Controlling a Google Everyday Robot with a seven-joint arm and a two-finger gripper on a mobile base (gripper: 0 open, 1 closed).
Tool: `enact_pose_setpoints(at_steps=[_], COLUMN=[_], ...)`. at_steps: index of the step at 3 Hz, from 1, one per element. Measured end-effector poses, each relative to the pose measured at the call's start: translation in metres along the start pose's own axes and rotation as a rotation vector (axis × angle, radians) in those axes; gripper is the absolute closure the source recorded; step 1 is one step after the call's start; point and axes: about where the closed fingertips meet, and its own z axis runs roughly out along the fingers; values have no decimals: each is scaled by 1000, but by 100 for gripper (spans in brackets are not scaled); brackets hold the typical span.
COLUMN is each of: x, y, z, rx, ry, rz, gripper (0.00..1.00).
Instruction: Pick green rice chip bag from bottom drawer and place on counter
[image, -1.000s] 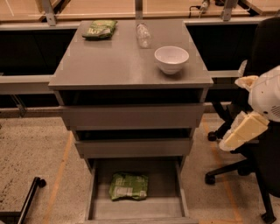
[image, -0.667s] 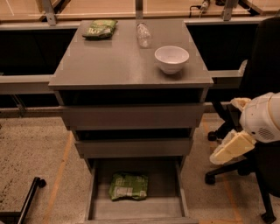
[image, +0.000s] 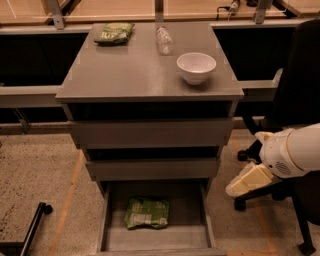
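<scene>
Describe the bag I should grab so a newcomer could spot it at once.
Find the grey counter, then drop to the open bottom drawer beneath it. The green rice chip bag lies alone on the drawer floor; the gripper hangs outside, off to the right of the drawer. The bag is light green with a white label, unlike the darker green bag up on the counter.

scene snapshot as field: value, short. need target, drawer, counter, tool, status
target: green rice chip bag, lying flat, left of centre on the drawer floor
drawer: bottom drawer pulled open
counter: counter holds white bowl, clear bottle, darker green bag
tool: tool to the right of the cabinet, outside the drawer and above its floor, apart from the bag
status: bag not yet picked
</scene>
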Motion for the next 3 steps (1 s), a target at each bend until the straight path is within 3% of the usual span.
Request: enact_pose_setpoints(at_steps=[1,2,3], x=[0,8,31], y=[0,6,19], z=[-1,30,102], rx=[0,-13,-68], ry=[0,-19,-54], rz=[-1,33,92], gripper=[0,0,0])
